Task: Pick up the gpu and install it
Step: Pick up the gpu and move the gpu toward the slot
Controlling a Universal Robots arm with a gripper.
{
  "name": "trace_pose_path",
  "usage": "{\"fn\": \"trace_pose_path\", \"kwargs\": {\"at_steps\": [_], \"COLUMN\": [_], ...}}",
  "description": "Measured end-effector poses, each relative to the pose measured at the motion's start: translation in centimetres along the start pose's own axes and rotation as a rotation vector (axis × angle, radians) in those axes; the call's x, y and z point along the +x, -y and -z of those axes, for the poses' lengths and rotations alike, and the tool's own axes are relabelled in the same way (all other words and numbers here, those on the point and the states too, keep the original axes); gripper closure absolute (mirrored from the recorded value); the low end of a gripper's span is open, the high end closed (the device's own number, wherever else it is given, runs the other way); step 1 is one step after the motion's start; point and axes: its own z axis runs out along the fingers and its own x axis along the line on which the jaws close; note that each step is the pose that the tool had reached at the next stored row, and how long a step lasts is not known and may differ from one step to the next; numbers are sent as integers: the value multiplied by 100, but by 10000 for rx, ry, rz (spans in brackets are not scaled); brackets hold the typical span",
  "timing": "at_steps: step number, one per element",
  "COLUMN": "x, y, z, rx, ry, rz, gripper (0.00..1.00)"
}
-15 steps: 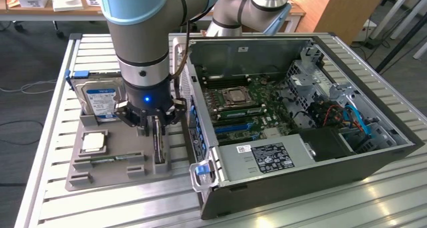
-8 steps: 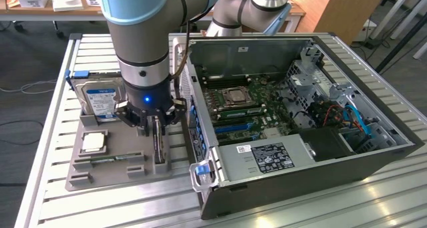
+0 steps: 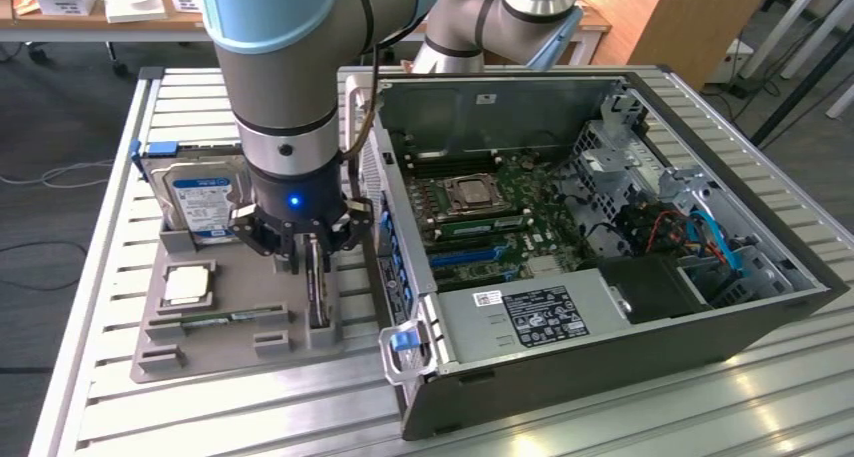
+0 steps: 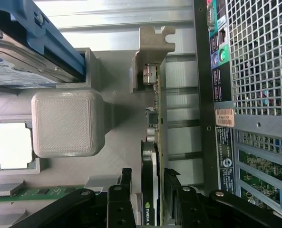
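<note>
The gpu [image 3: 318,289] is a thin dark card standing on edge in a slot of the grey holder tray [image 3: 174,355], between the tray and the open computer case [image 3: 694,337]. My gripper [image 3: 314,259] hangs straight down over the card's top edge. In the wrist view the gpu [image 4: 153,124] runs lengthwise with its grey metal bracket [image 4: 151,52] at the far end. My gripper [image 4: 149,175] is open, with one black finger on each side of the card and a small gap on one side.
On the tray are a silver blue-labelled hard drive [image 3: 200,197], a square processor [image 3: 187,282] and a green memory stick [image 3: 220,317]. The case's rear panel [image 4: 217,71] stands very close beside the gpu. The motherboard's blue expansion slots [image 3: 474,259] lie inside the case.
</note>
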Motion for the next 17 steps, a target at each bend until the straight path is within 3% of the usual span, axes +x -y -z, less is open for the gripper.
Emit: {"fn": "trace_pose_path", "kwargs": {"at_steps": [17], "x": [-10], "y": [0], "z": [-21], "rx": [5], "ry": [0], "rz": [-2], "gripper": [59]}}
